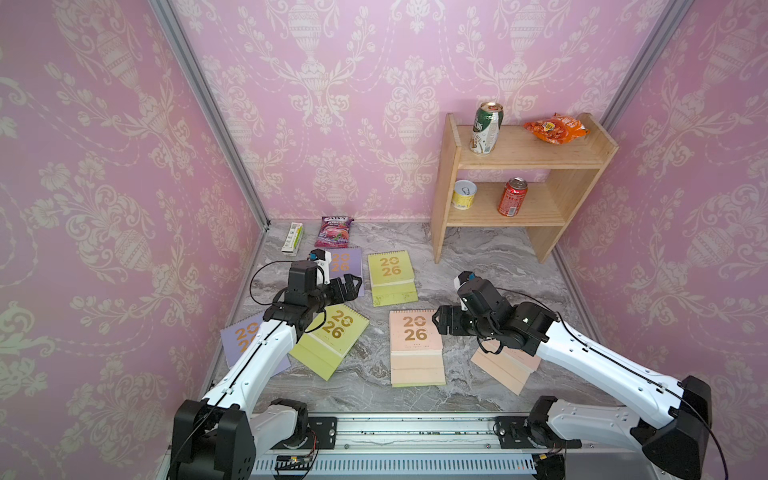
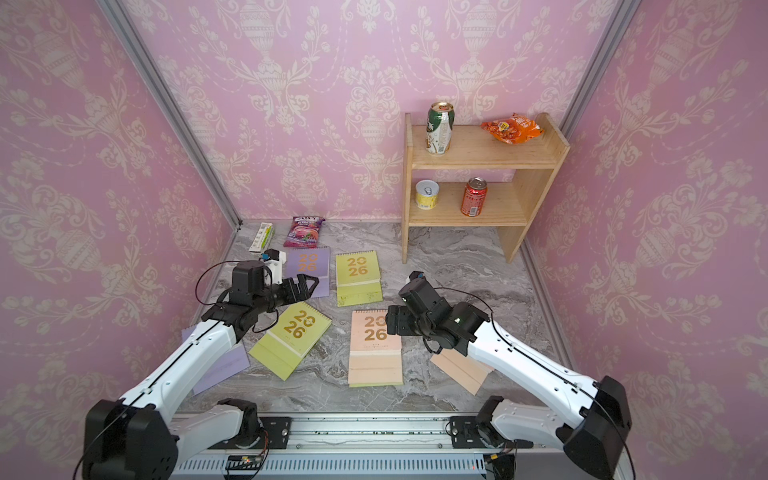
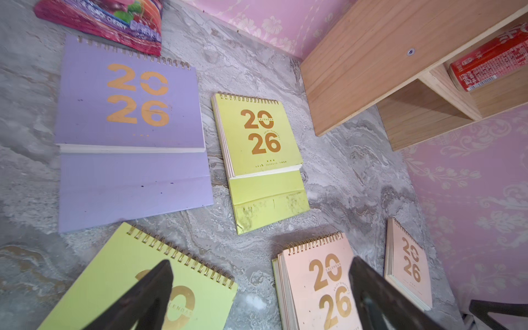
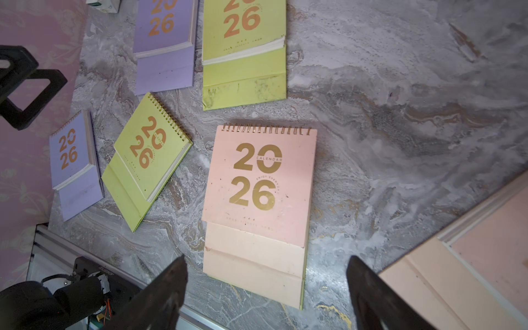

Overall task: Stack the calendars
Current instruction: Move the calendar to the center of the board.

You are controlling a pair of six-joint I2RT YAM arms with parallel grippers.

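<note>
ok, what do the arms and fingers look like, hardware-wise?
Left arm and right arm match: white link shells, black joint housings, thin black cables clipped along them. Left gripper and right gripper are black, with wedge-shaped fingers. A small white block with a blue cap sits by each wrist.

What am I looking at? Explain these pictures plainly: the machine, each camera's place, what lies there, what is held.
Two white-and-black robot arms are mounted at the near edge of a grey marble-patterned table. Two pictures look down from one overhead camera pair; the other two come from cameras on the arms' wrists. Each arm ends in a two-fingered tool: the left tool and the right tool both stand open, holding nothing. At least six flat spiral-bound calendars marked 2026, lilac, yellow-green and peach-pink, lie scattered on the table. At the back are a purple snack pouch and a light wooden shelf with cans.
</note>
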